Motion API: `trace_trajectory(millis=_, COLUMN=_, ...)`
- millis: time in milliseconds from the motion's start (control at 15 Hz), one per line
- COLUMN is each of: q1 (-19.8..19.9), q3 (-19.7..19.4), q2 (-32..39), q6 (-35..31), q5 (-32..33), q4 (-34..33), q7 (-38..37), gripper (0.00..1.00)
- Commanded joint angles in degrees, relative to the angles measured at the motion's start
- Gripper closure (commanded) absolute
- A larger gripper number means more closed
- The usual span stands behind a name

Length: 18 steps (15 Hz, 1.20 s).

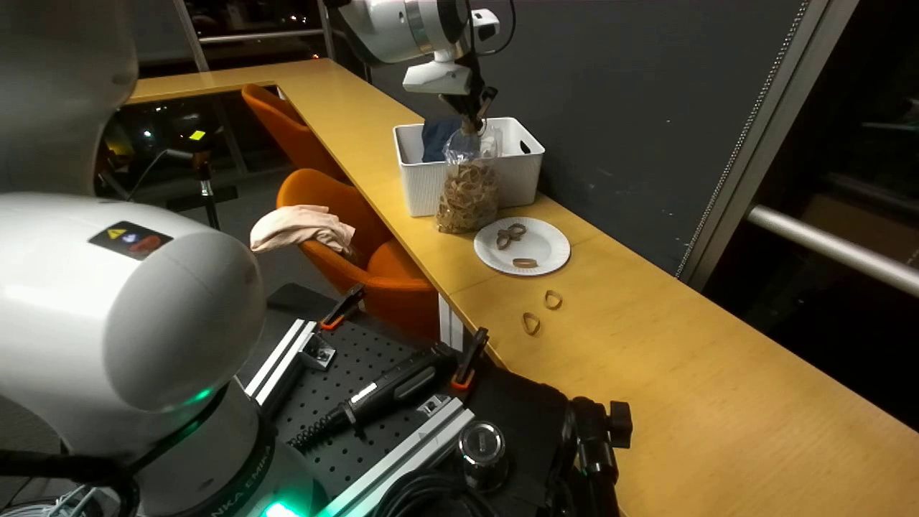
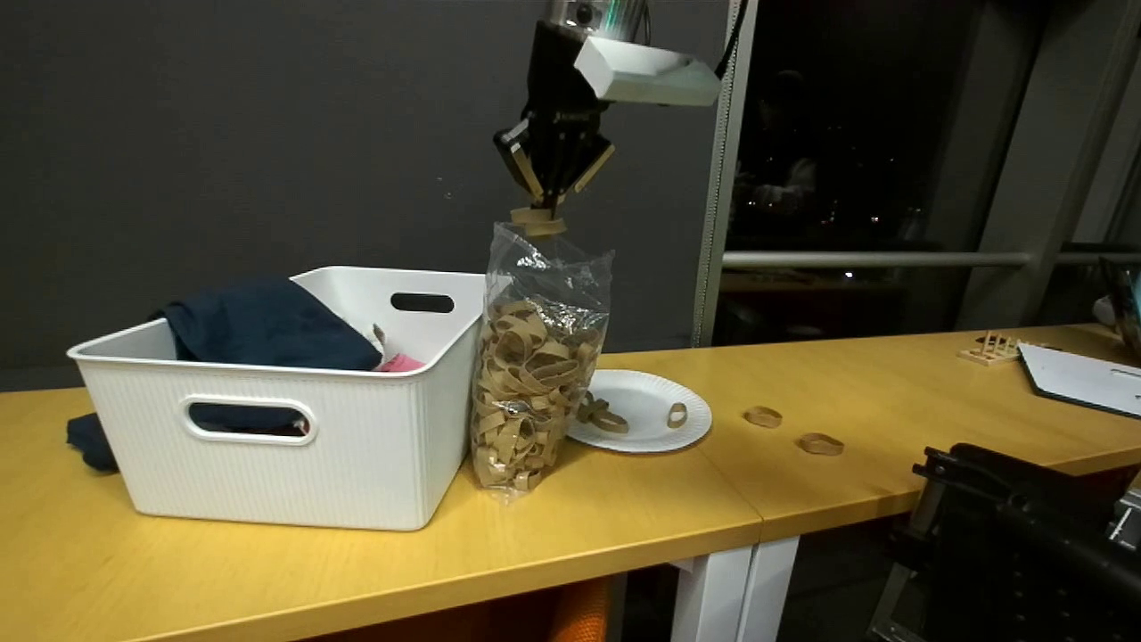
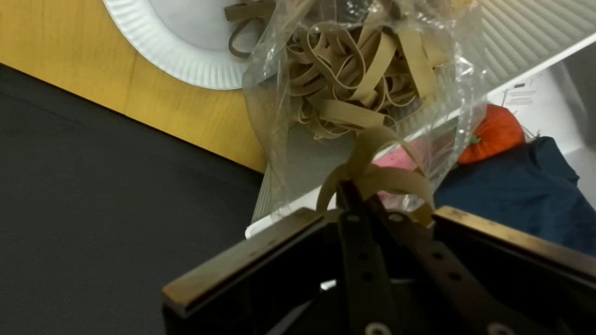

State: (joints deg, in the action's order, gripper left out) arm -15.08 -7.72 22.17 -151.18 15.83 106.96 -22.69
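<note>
My gripper point(image 2: 545, 207) is shut on tan rubber bands point(image 2: 537, 225), pinched at its fingertips. In the wrist view the gripper point(image 3: 361, 197) has the held bands point(image 3: 396, 180) looping around its tips. It hangs just above the open top of a clear plastic bag point(image 2: 584, 278), which stands upright and is filled with similar bands. The bag also shows in the wrist view point(image 3: 266, 104). A white paper plate point(image 2: 646, 397) beside the bag bears a few bands point(image 1: 511, 234). Two loose bands point(image 1: 552, 299) point(image 1: 530, 324) lie on the table. Whether the held bands touch the bag is unclear.
A white bin point(image 2: 285, 477) stands against the bag, holding dark blue cloth point(image 2: 267, 323), an orange-red item point(image 3: 493, 135) and something pink. A dark wall point(image 1: 610, 108) runs behind the table point(image 1: 682, 373). Orange chairs point(image 1: 323, 197) stand along its front edge. A wooden peg piece point(image 2: 989, 348) lies farther along.
</note>
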Motion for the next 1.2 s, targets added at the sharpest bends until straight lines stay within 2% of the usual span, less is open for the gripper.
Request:
trace_trajectory(millis=0, q1=-0.19, q3=0.40, q2=-0.23, q6=2.36, q5=1.24, q4=-0.07, q7=-1.96, gripper=0.99)
trace_trajectory(millis=67, q1=-0.34, q3=0.30, q2=-0.12, q6=2.74, q5=1.40, q4=-0.18, q7=-2.42, gripper=0.88)
trace_trajectory(millis=133, q1=-0.34, q3=0.36, q2=-0.05, q6=3.21, q5=1.32, q4=-0.31, q7=-2.67, gripper=0.71)
trace_trajectory(millis=200, q1=-0.27, q3=0.49, q2=0.08, q6=3.37, q5=1.08, q4=-0.48, q7=-2.79, gripper=0.67)
trace_trajectory(millis=733, q1=0.11, q3=1.80, q2=-1.61, q6=2.64, q5=0.41, q4=-0.90, q7=-1.65, gripper=0.07)
trace_trajectory(millis=800, q1=0.10, q3=1.77, q2=-2.00, q6=2.74, q5=0.51, q4=-1.23, q7=-1.81, gripper=0.01)
trace_trajectory(millis=867, q1=0.25, q3=1.78, q2=-2.38, q6=2.82, q5=0.54, q4=-1.46, q7=-1.71, gripper=0.00)
trace_trajectory(millis=1133, q1=1.39, q3=1.53, q2=-4.07, q6=2.58, q5=0.57, q4=-1.71, q7=-1.39, gripper=0.00)
